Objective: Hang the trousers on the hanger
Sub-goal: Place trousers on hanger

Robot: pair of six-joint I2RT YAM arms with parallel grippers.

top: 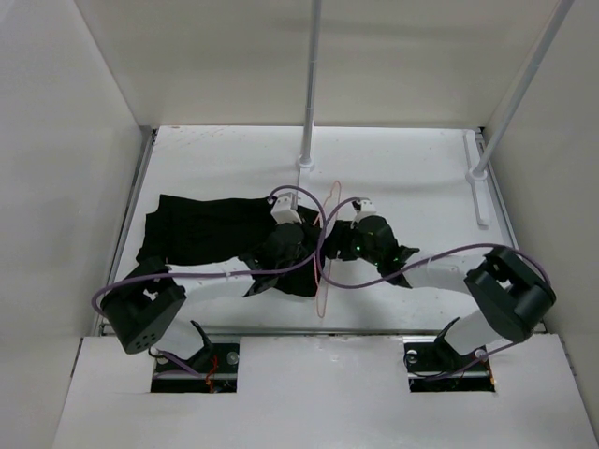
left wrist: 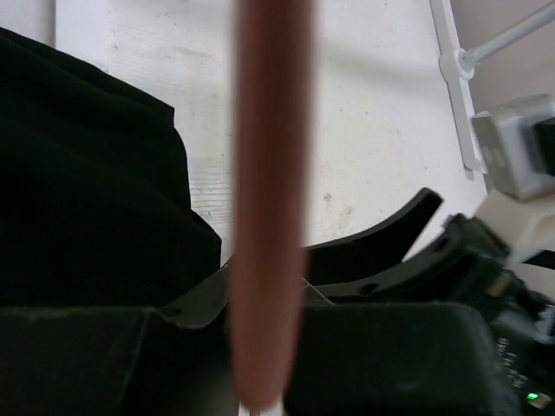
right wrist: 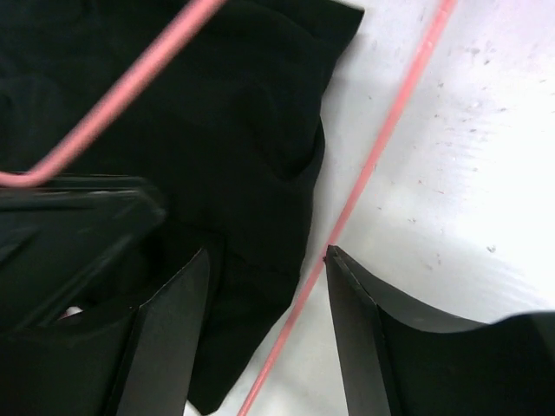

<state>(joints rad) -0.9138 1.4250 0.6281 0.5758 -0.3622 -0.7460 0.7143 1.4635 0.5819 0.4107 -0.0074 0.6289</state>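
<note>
Beside the black cloth trousers lying left-to-right, the thin pink rod hanger runs near-to-far, seemingly clamped in my left gripper; my right gripper is spread apart.

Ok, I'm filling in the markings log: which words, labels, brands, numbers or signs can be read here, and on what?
None: no readable text in any view.
The trousers, the hanger, the left gripper, the white poles and the table show no lettering, number or sign; the right gripper has small white lettering, too small to read.
The green light on the right gripper is a plain dot, not a character.
</note>
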